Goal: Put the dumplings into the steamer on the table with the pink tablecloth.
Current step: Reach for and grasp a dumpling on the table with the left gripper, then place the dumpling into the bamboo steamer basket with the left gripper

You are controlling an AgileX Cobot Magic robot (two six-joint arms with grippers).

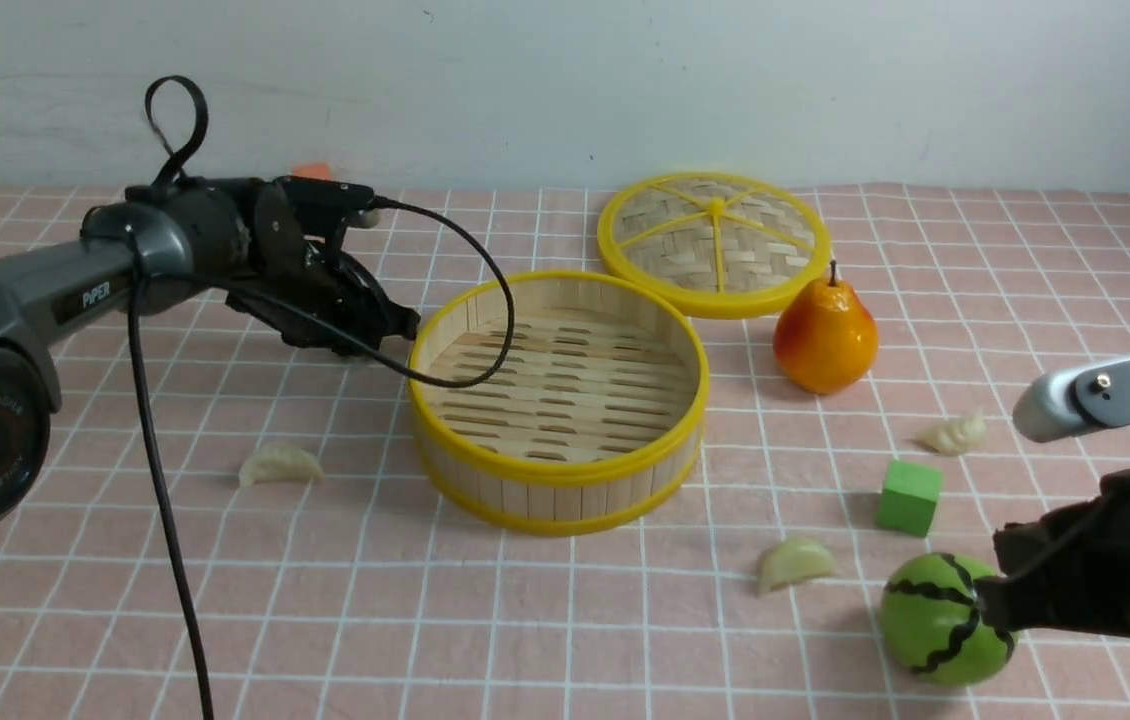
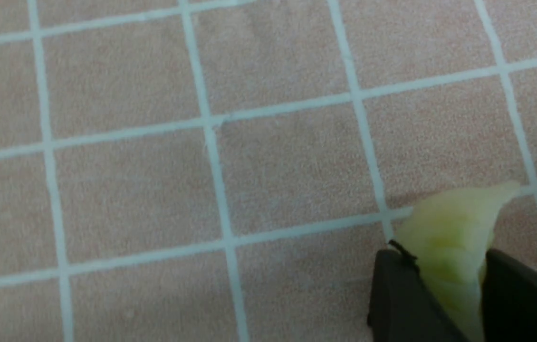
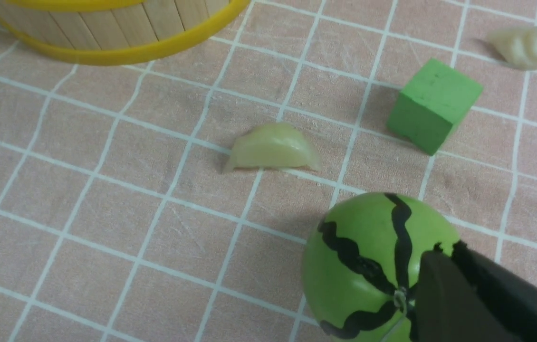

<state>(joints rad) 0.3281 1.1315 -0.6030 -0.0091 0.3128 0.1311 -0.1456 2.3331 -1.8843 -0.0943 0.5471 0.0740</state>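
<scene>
The left hand [image 2: 454,289] is clenching 1 dumpling [image 2: 454,223] between its fingers beside the steamer [image 1: 555,480], while 3 others [image 1: 280,465] [image 1: 795,563] [image 1: 953,434] are lying on the surface [image 1: 625,650].

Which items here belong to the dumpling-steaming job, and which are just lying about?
Job: steamer, lid, three loose dumplings, a fourth dumpling in the left end effector.
Lying about: pear, green cube, watermelon ball.

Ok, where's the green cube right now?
In the front view the green cube sits on the right, between a dumpling behind and the striped ball in front.
</scene>
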